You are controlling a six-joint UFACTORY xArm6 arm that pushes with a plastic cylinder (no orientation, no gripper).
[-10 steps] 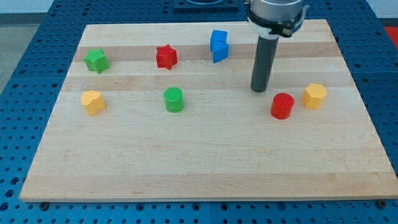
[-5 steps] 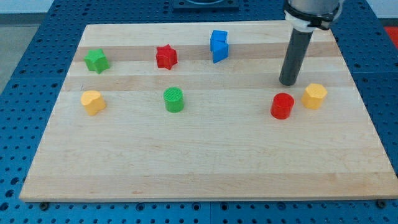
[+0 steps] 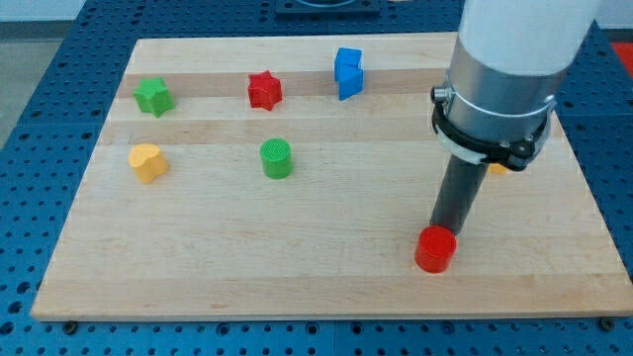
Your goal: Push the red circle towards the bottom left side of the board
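Observation:
The red circle (image 3: 435, 249), a short red cylinder, sits on the wooden board (image 3: 297, 257) near its bottom edge, right of centre. My tip (image 3: 448, 231) rests just above and slightly right of the red circle, touching or nearly touching its upper edge. The rod and the arm's wide grey body rise above it toward the view's top right.
A green circle (image 3: 277, 158), a yellow block (image 3: 147, 162), a green star (image 3: 153, 96), a red star (image 3: 264, 90) and a blue block (image 3: 347, 72) lie across the board's upper half. A yellow block (image 3: 500, 168) is mostly hidden behind the arm.
My tip moved from above the red circle down toward the view's bottom. The red circle slid down toward the bottom edge and slightly left. The arm now covers most of the right yellow block.

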